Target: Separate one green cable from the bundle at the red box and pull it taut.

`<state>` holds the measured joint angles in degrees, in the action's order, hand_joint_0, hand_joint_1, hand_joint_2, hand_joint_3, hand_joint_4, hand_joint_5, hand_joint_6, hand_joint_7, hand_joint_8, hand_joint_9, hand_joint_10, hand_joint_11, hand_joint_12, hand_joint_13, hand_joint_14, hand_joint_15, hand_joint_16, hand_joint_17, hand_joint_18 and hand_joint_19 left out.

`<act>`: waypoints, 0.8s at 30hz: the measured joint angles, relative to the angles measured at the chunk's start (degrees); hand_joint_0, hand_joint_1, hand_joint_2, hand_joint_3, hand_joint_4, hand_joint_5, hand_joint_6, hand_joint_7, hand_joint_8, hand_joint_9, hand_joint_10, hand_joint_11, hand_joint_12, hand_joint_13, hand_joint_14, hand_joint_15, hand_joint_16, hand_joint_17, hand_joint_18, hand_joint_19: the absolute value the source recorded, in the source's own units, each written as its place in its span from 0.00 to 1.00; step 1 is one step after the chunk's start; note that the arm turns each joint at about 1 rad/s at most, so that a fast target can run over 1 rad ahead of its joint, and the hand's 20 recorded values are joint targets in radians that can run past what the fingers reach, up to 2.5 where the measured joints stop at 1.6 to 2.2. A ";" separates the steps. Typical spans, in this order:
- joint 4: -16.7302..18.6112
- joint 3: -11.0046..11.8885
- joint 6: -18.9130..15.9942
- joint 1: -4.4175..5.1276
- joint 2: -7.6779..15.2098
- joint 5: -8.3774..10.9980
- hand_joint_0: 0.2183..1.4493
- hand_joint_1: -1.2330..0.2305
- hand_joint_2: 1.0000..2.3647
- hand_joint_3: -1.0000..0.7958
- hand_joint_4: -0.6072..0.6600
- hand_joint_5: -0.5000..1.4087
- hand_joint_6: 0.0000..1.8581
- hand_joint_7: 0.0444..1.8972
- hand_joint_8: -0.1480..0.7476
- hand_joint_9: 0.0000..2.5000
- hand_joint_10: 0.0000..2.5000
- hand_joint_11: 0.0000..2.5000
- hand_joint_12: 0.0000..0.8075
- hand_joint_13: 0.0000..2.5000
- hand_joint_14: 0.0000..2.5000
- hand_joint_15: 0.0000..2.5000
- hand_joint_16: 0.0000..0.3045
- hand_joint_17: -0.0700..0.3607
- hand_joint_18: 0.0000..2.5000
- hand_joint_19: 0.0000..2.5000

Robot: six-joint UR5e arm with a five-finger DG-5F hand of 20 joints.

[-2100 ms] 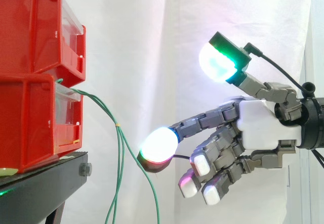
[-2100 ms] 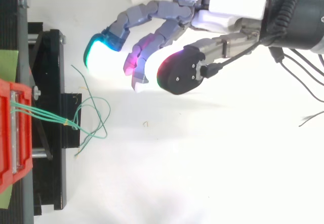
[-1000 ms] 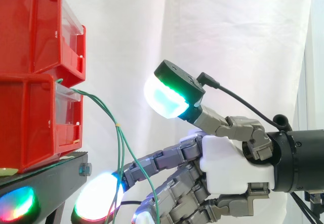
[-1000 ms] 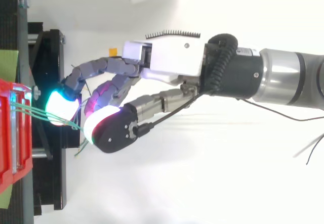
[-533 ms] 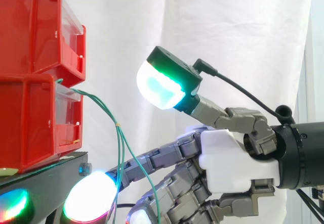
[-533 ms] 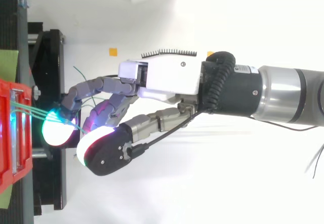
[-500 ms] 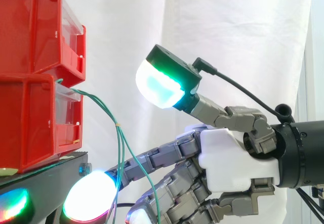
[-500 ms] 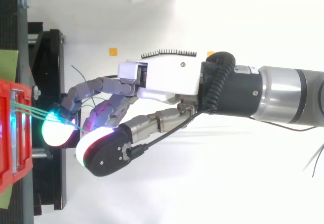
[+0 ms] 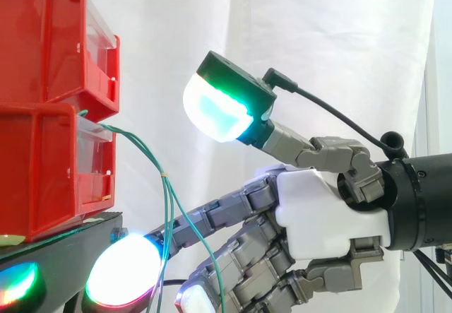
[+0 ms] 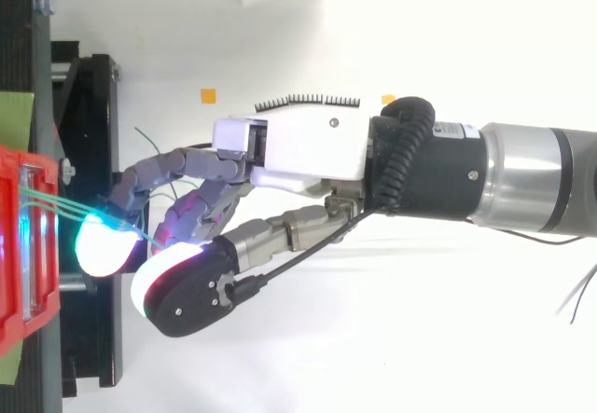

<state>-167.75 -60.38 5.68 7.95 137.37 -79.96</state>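
Two red bins (image 9: 49, 115) are stacked on a black stand (image 9: 63, 249) at the left. A bundle of thin green cables (image 9: 165, 186) comes out of the lower bin, is tied with a small yellow band, and hangs down loose. My hand (image 9: 325, 214) reaches in from the right, open. Its long fingers lie straight among the hanging cables, and one glowing fingertip (image 9: 123, 270) is close to the stand. The thumb pad (image 9: 215, 111) stands raised well above the cables, apart from them. In the top view the cables (image 10: 65, 210) run from the red bin (image 10: 23, 245) to the fingertips of the hand (image 10: 298, 152).
A white curtain hangs behind the work. In the top view the black stand (image 10: 93, 152) runs along the left edge, and two small orange marks (image 10: 208, 95) lie on the white floor behind the hand.
The hand came in from the right and dropped, so that its fingers now lie among the cables. In the last half second it crept a little further left, the thumb too.
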 measured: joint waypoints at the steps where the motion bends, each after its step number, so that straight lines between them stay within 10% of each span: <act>1: -0.08 0.00 -0.03 0.02 0.00 -0.01 0.08 0.55 0.00 0.28 0.67 0.19 0.27 0.37 0.55 0.38 0.00 0.20 0.54 0.29 0.01 0.21 0.29 0.62 0.32 0.08; 24: -3.15 0.05 -7.57 0.05 -0.02 -0.20 0.10 0.58 0.00 0.28 0.69 0.20 0.27 0.37 0.54 0.40 0.00 0.21 0.54 0.31 0.01 0.21 0.29 0.63 0.34 0.09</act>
<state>-170.90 -60.33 -1.89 8.00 137.35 -80.16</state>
